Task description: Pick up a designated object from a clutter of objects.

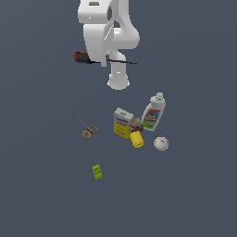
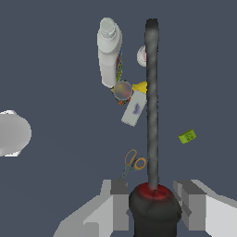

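Screwdriver up high, squeezed at the black handle by the tool, thin shaft sticking out sideways. Far below the tool, going left to right: scissors, green block, yellow box, yellow can, white bottle, baseball, all resting on the bench. Picking up looks done; nothing left but keeping hold.

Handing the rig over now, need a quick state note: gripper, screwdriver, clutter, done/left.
Gripper: shut on the screwdriver, fingers either side of the handle; shaft sticks out roughly level.
Screwdriver is off the surface, high above the pile, well apart from it.
Clutter lying below: yellow box, white bottle, yellow can, baseball, scissors, green block.
Done: pick and lift.
Left: nothing obvious; hold the grasp, confirm success.
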Available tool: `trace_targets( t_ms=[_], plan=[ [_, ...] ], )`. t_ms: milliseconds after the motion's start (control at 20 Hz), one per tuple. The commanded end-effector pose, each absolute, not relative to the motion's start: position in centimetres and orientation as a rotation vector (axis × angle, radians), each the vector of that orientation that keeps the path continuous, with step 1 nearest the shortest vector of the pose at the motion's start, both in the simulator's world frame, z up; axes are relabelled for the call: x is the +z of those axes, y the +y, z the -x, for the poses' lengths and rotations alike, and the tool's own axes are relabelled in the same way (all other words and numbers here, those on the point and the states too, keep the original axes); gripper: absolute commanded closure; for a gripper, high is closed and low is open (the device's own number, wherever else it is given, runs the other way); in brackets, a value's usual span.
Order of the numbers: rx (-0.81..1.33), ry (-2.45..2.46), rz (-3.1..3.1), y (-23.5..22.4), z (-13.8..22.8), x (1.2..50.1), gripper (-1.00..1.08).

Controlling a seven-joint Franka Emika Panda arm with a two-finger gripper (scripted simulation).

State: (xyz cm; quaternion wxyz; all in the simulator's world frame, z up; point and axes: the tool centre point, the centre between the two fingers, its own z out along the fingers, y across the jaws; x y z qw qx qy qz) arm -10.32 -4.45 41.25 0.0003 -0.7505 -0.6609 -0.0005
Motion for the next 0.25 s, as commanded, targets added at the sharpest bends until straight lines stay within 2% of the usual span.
trace_targets(
  t_ms=[0, 200],
  plan=[
    [0.000, -2.077, 2.357, -4.87, 10.42, 42.03, 1.08],
    [0.000, -2.077, 2.357, -5.12, 10.42, 42.43, 1.08]
  ],
)
